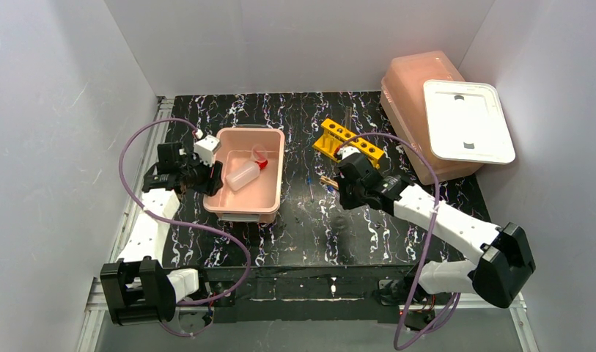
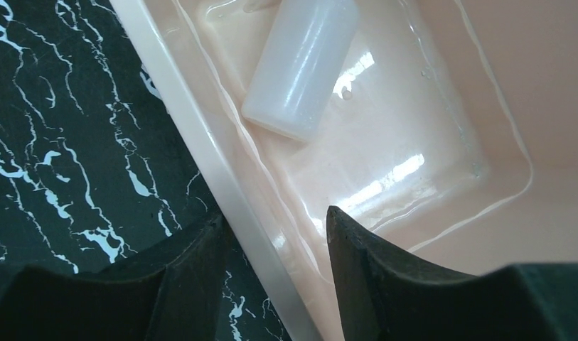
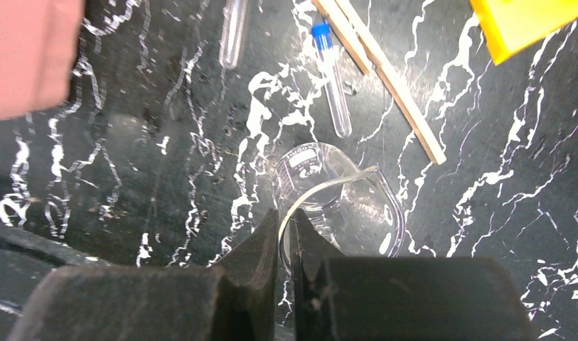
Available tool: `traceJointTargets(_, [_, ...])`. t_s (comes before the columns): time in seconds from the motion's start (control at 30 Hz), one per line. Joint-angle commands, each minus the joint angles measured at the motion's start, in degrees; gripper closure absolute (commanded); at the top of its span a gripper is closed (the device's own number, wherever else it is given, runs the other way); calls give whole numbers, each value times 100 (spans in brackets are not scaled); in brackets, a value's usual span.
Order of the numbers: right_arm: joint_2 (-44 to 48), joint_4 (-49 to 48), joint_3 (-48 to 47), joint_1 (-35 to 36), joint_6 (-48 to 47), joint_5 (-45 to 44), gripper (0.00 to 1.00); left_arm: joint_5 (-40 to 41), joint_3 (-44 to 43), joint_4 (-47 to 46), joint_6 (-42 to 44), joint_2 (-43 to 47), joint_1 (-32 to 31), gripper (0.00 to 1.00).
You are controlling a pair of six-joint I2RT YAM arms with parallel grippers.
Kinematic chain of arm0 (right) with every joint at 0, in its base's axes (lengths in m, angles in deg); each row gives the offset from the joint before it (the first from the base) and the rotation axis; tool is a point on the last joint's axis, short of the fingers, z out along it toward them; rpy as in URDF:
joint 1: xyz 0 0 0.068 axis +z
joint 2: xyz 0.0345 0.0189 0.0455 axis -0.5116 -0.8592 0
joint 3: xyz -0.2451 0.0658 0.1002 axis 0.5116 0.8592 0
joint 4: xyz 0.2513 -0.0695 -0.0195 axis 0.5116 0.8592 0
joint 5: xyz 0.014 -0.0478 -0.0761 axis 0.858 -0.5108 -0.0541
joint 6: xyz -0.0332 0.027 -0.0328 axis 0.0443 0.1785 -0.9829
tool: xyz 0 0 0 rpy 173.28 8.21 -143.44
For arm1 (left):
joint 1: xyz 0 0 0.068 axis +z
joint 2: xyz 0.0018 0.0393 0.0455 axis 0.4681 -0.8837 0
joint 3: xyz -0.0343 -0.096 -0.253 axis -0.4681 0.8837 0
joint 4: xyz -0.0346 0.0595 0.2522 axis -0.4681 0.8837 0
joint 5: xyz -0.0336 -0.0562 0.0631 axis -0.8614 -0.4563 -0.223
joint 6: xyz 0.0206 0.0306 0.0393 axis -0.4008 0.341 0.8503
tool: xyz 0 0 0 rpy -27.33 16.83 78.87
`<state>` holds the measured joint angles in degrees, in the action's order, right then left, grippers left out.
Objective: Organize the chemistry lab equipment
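Astride the tub rim, left hand gapes; right hand pinches beaker lip.

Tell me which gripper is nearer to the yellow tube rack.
Right. The right gripper, pinching a clear beaker, is just in front of the yellow tube rack; the left gripper straddles the pink tub rim, far away.

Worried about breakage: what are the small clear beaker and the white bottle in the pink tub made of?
The beaker is probably glass, though clear plastic is possible: fully transparent, glossy, with printed marks. The bottle looks like plastic: milky, translucent, with a soft sheen.
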<state>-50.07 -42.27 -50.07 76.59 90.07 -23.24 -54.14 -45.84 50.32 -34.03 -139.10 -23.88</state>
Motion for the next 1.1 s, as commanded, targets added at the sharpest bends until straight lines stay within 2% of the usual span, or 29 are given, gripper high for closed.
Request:
traceJointTargets(0.0, [308, 113, -614, 14, -146, 92, 99, -494, 145, 306, 12, 184, 7, 51])
traceJointTargets(0.33, [220, 325, -1990, 253, -349, 493, 99, -1031, 562, 604, 23, 722, -40, 51])
traceJointTargets(0.83, [-1772, 336, -4468, 1134, -944, 1238, 99, -1548, 557, 1219, 384, 1082, -59, 46])
traceJointTargets(0.97, [-2337, 327, -4812, 1291, -1028, 1595, 99, -1662, 520, 1220, 401, 1187, -66, 37])
traceJointTargets(1.07, [-2691, 207, -4805, 1316, -1041, 1814, 99, -1537, 474, 1066, 193, 1219, -68, 18])
